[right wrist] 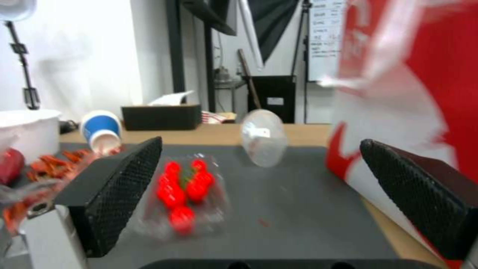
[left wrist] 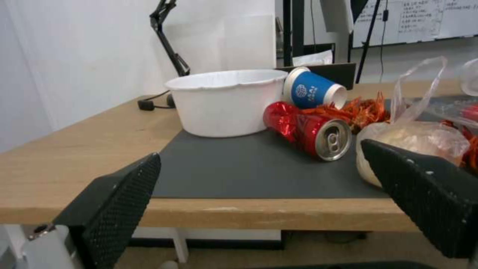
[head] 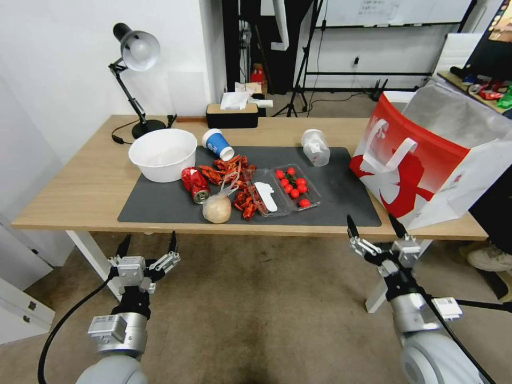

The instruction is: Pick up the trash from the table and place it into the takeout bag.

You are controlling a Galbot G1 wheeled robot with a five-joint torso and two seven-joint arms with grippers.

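On the table's [head: 80, 186] dark mat lie a blue paper cup [head: 217, 144] on its side, a dented red can [head: 194, 184], a clear bag with a beige lump [head: 217, 208] and a clear plastic cup [head: 315, 146]. The red and white takeout bag [head: 426, 160] stands at the table's right end, mouth open. My left gripper [head: 150, 236] is open, level, a little higher than the table top and out in front of its edge, facing the can [left wrist: 309, 132] and the lump bag [left wrist: 413, 140]. Just in front of the edge near the takeout bag [right wrist: 408, 93], my right gripper [head: 372, 218] is open too, facing the clear cup [right wrist: 263, 144].
A big white bowl [head: 162, 153] sits at the mat's left, red crayfish shells [head: 234, 181] in the middle and a clear tray of tomatoes [head: 292, 186] beside them. A desk lamp [head: 136, 53] and a tissue box [head: 232, 113] stand at the back.
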